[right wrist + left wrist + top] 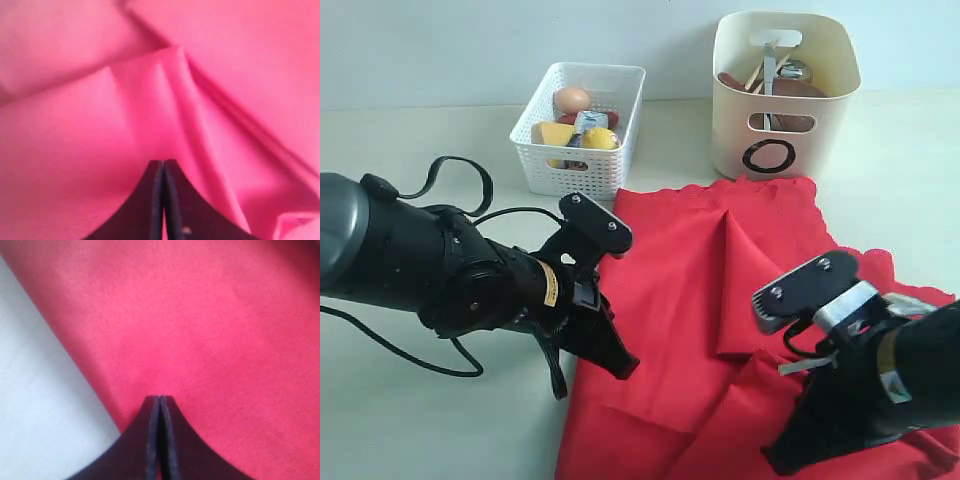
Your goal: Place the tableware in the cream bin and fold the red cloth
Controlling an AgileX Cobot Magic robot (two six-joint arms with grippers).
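Two claws are shut over the red cloth (pixel 700 260): the right gripper (pixel 788 458) moving fast above its rumpled near part, the left gripper (pixel 620 365) at its left edge. Whether either pinches fabric I cannot tell. Folding well likely needs matched, level lifts. Farther back, the cream bin (pixel 825 120) holds the tableware (pixel 775 70).
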